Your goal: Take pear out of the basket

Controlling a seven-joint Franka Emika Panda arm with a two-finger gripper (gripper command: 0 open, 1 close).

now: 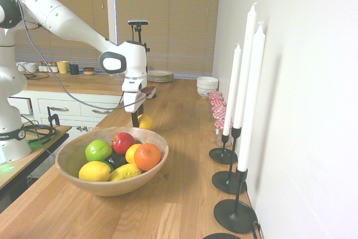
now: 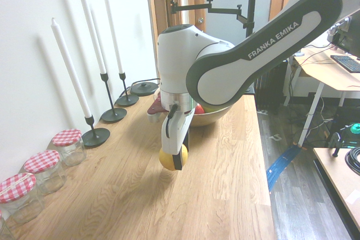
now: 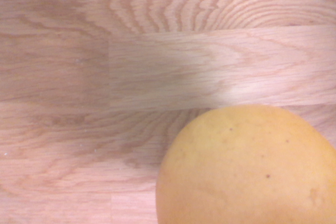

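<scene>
While your arm reached out over the worktop (image 1: 184,194), the tool (image 2: 174,158) hung just beyond the far rim of the basket (image 1: 72,163), its fingers clamped on the pear (image 2: 167,160). You could see the yellow fruit between the dark fingers in the second exterior view, outside the basket and close above the bare wood; whether it touched the wood, you could not tell. From the first exterior view only a part of the pear (image 1: 146,121) showed, past the basket's far rim and beside the dark finger. Your wrist view gave the pear (image 3: 247,166) as a large, smooth yellow-orange round with a few small dark specks, over plain wood grain.

You had the basket sitting on the near part of the worktop, with other fruit in it: a green apple (image 1: 98,150), a red apple (image 1: 123,142), an orange fruit (image 1: 147,156) and two lemons (image 1: 95,171) at the near side. To the right, along the wall, stood tall white candles (image 1: 244,65) in black holders (image 1: 235,215). Farther along that wall were jars with red checked lids (image 2: 67,137), and at the far end a stack of white bowls (image 1: 207,85) and some plates (image 1: 160,75)
</scene>
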